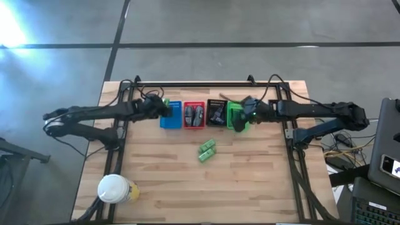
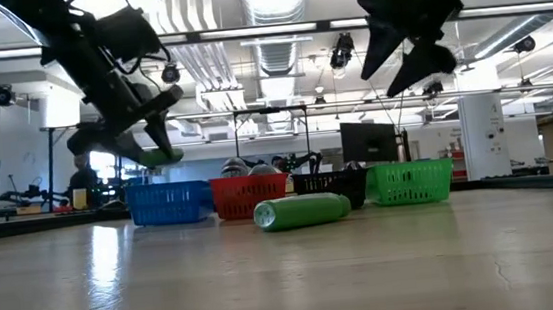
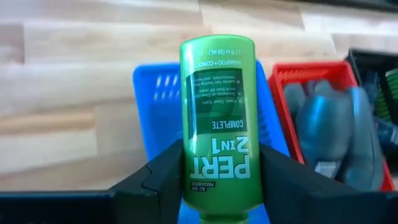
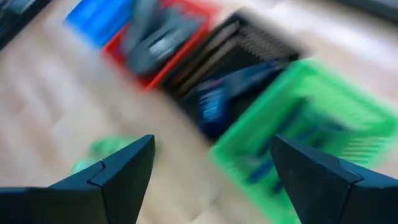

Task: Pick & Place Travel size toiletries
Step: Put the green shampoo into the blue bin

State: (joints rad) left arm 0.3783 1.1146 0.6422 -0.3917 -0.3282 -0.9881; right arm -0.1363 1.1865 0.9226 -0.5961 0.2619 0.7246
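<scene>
**Wooden table: green shampoo tube held over the blue basket**

Pale wood planks [image 1: 206, 181] carry a row of four small baskets along the upper middle of the high view. A green Pert tube [image 3: 216, 118] is clamped between the left gripper's [image 3: 217, 180] fingers, hanging above the blue basket [image 1: 170, 116]. Next in the row, the red basket [image 1: 194, 115] holds grey tubes [image 3: 329, 134], the black basket [image 1: 216, 114] holds dark items, and the green basket [image 1: 236, 116] closes the row. Two more green tubes [image 1: 207, 150] lie on the bare wood below the row, at centre frame. The right gripper [image 4: 214, 168] hovers over the green basket, fingers spread wide and empty. A white-lidded cup [image 1: 114, 189] stands lower left.
</scene>
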